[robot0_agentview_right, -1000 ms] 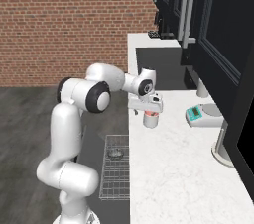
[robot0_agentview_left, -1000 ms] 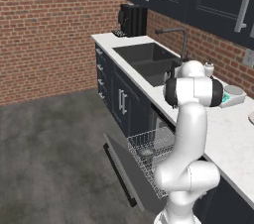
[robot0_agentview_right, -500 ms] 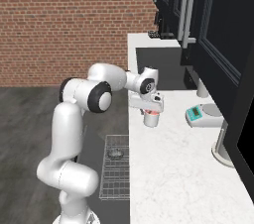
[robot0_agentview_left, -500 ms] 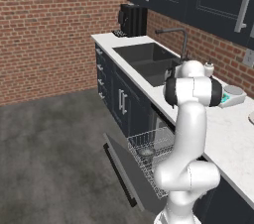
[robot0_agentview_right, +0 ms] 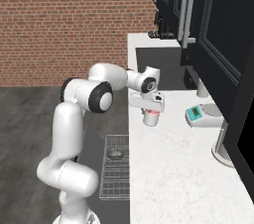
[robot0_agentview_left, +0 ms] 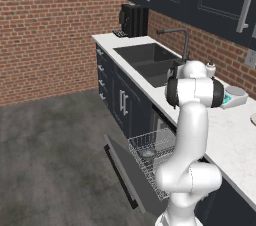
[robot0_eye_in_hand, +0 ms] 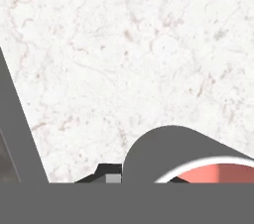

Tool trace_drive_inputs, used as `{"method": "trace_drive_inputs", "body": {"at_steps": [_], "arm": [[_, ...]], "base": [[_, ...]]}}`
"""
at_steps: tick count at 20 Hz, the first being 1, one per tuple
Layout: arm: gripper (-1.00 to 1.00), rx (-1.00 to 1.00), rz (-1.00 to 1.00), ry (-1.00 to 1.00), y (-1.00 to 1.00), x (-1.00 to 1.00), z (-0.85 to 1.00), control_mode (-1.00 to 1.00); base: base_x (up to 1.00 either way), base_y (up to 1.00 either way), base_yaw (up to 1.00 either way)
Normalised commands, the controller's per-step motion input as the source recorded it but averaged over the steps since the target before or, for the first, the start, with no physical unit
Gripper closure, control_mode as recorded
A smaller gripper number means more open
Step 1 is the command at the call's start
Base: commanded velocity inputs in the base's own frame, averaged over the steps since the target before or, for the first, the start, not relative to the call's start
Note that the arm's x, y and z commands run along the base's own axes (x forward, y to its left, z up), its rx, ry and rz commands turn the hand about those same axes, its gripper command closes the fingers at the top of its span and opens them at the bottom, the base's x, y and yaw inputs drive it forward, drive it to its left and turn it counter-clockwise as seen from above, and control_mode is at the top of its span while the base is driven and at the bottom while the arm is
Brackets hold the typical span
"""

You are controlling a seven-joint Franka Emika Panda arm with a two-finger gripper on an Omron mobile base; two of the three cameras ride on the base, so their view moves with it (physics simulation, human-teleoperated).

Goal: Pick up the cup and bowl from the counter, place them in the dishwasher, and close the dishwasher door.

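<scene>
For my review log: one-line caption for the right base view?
Gripper closed on the cup on the counter; bowl in the dishwasher rack.

cup (robot0_agentview_right: pixel 150 118) on counter (robot0_agentview_right: pixel 173 168), near its front edge, on near side of sink (robot0_agentview_right: pixel 159 67), in front of kitchen scale (robot0_agentview_right: pixel 201 115). Dishwasher door (robot0_agentview_left: pixel 125 172) folded down below counter, wire rack (robot0_agentview_right: pixel 116 166) out over it, bowl (robot0_agentview_right: pixel 115 153) in rack. Coffee machine (robot0_agentview_left: pixel 134 20) at counter's far end behind sink.
</scene>
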Motion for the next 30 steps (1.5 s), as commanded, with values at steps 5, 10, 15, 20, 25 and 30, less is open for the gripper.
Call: {"method": "trace_drive_inputs", "body": {"at_steps": [5,10,15,20,25,30], "arm": [[1.0,0.0,0.06,0.0,0.6,-0.3,-0.03,-1.0],[1.0,0.0,0.05,0.02,0.79,-0.45,0.2,-1.0],[1.0,0.01,0.13,0.04,0.96,-0.24,-0.04,-1.0],[1.0,0.06,0.12,0.09,0.74,-0.23,-0.36,-1.0],[1.0,-0.13,0.0,0.0,0.16,-0.08,-0.52,-1.0],[1.0,-0.13,0.0,0.0,0.26,0.01,-0.88,-1.0]], "base": [[0.0,0.0,0.0],[0.0,0.0,0.0],[0.0,0.0,0.0],[0.0,0.0,0.0],[0.0,0.0,0.0],[0.0,0.0,0.0]]}}
